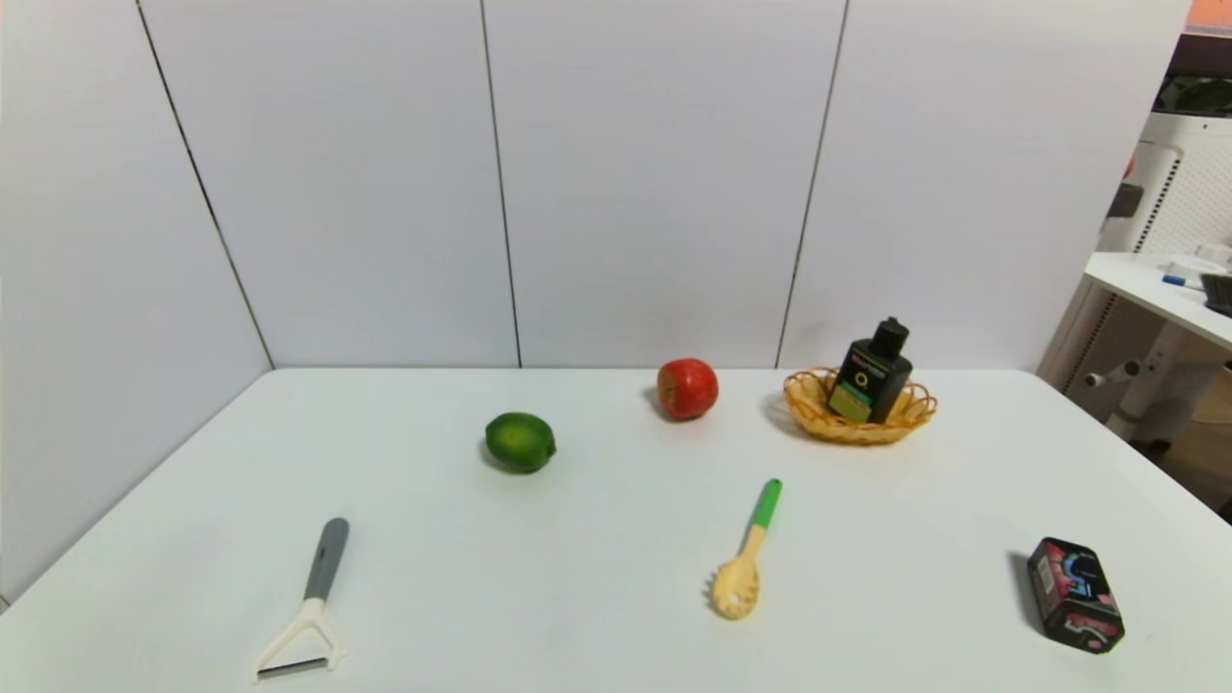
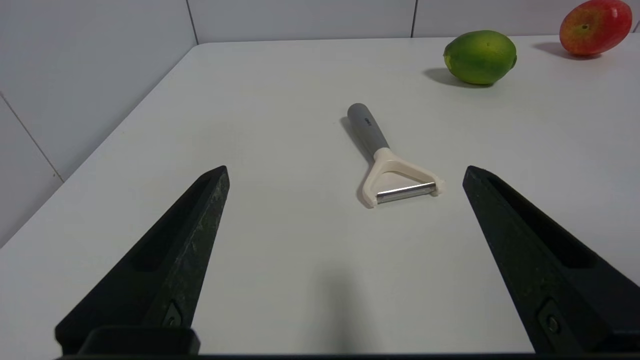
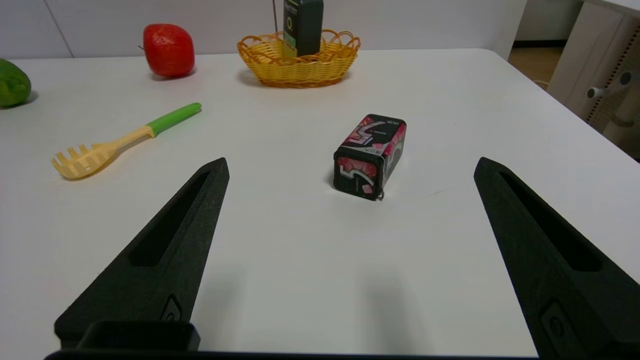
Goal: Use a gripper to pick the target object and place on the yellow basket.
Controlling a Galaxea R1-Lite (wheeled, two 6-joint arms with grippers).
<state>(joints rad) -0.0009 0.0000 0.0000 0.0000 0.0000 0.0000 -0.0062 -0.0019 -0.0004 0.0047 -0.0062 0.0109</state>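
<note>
Bottle [image 1: 872, 374] stands inside yellow basket [image 1: 813, 411], leaning on its rim, at table's [image 1: 597, 539] far right | left gripper [image 2: 345, 172] spread, empty, low near peeler [image 2: 387, 162] | right gripper [image 3: 350, 165] spread, empty, near black box [image 3: 371, 156] | placement looks done; keep both claws back, clear of the tilted bottle.

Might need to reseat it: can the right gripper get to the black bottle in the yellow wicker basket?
Probably yes: the right gripper is open, and only the black printed box lies before the black bottle in the yellow wicker basket.
</note>
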